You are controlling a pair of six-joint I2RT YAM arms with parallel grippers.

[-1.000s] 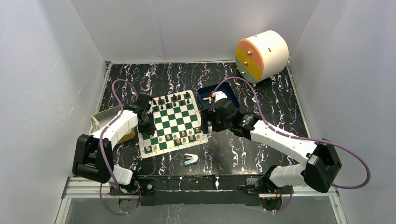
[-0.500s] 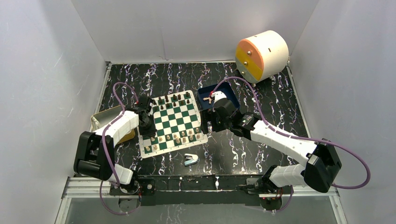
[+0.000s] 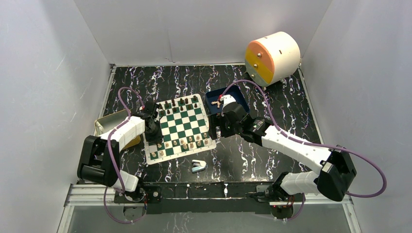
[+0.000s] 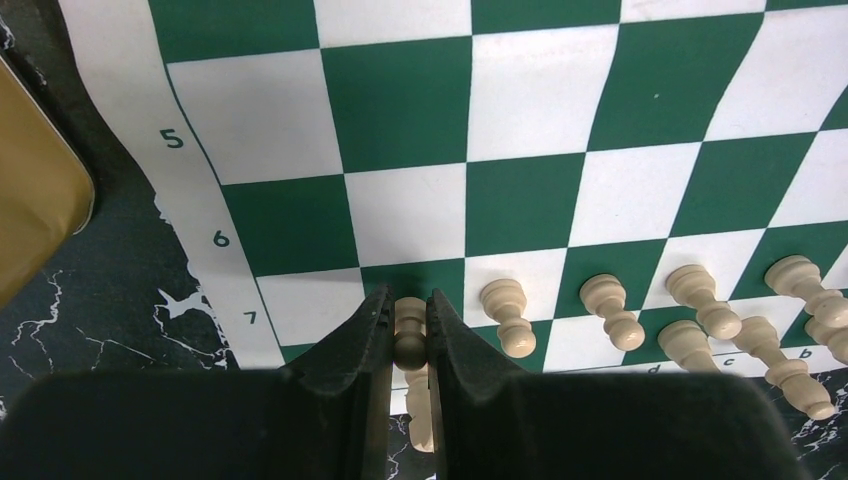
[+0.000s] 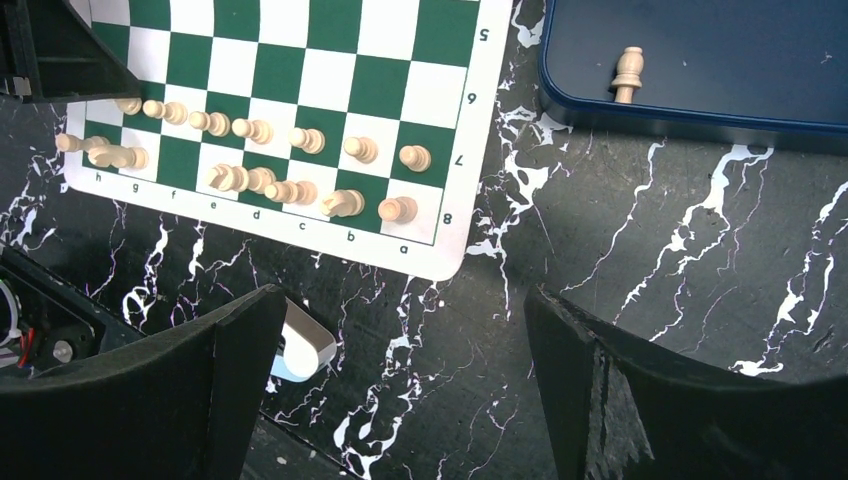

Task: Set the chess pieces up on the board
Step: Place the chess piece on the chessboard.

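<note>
The board [image 3: 179,127] lies mid-table, dark pieces [image 3: 180,103] along its far side and light tan chess pieces [image 3: 182,143] along its near side. My left gripper [image 3: 153,130] is at the board's left edge. In the left wrist view it [image 4: 408,330] is shut on a tan pawn [image 4: 409,342] above a green square of row 7 on the board [image 4: 520,120]. I cannot tell whether the pawn touches the square. My right gripper [image 3: 216,127] hangs wide open just right of the board; in its own view it [image 5: 405,380] holds nothing above bare table.
A dark blue tray [image 3: 243,104] behind the right gripper holds a tan piece [image 5: 627,73]. A light-blue stapler-like object [image 3: 198,165] lies near the board's front edge. A gold tin [image 3: 109,122] sits at the left. A white and orange cylinder [image 3: 272,57] stands far right.
My left gripper has shifted slightly along the board's left edge, still shut on the pawn. The right arm has not moved.
</note>
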